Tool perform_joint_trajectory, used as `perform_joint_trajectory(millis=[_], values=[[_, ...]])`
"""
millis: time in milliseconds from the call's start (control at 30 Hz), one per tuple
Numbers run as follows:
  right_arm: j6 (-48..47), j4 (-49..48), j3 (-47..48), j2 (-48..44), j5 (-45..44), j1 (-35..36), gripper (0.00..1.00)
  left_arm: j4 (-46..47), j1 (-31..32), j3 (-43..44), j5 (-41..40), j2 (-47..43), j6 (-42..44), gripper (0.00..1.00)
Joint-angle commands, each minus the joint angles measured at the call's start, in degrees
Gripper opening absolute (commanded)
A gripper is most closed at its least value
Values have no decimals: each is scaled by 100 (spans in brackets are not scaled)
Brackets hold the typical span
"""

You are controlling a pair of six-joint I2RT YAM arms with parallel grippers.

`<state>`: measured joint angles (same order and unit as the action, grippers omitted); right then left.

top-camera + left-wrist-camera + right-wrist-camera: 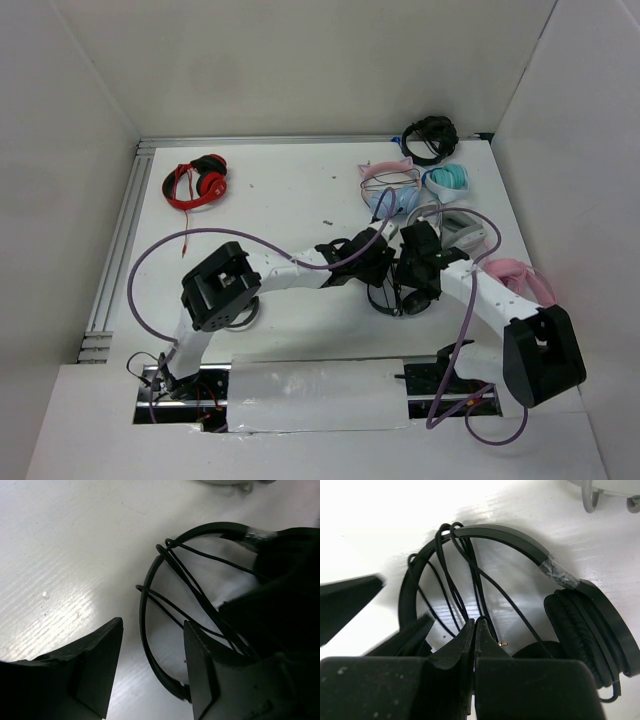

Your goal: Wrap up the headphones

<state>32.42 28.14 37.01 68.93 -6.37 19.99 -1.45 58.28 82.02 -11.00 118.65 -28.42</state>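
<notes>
The black headphones (pixel 386 298) lie on the white table between the two arms. In the right wrist view their thin headband (pixel 495 532) arches over an earcup (pixel 590 635), with the cable (pixel 451 575) looped several times over the band. My right gripper (pixel 475 622) is shut on a loop of the cable, and the gold jack tip (pixel 502 643) shows just beside it. My left gripper (pixel 152 625) is open, with the headband (pixel 144 605) running between its fingers and touching the right finger (pixel 200 670). In the top view the left gripper (pixel 372 258) and the right gripper (pixel 410 275) meet over the headphones.
A red-and-black pair (pixel 197 183) lies at the far left. A compact black pair (pixel 430 138) sits at the back right. Pink cat-ear (pixel 385 178), teal (pixel 447 180), grey (pixel 462 230) and pink (pixel 520 278) headphones crowd the right side. White walls enclose the table.
</notes>
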Motion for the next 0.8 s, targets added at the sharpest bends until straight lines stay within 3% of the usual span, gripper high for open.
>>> perform_joint_trajectory(millis=[0, 200, 367, 400, 733, 767], values=[[-149, -186, 60, 173, -83, -39, 0, 294, 34, -177, 247, -527, 144, 65], [-35, -117, 86, 270, -154, -56, 17, 339, 34, -248, 503, -676, 241, 66], [36, -28, 8, 95, -67, -56, 36, 374, 34, -353, 529, -826, 223, 66], [36, -28, -10, -79, -40, -56, 44, 391, 34, -379, 547, -852, 267, 66], [-219, 121, 130, -924, 215, -39, 60, 462, 34, -468, 635, -1116, 329, 67], [-228, 139, 157, -951, 224, -30, 68, 436, 34, -459, 652, -1125, 346, 68]])
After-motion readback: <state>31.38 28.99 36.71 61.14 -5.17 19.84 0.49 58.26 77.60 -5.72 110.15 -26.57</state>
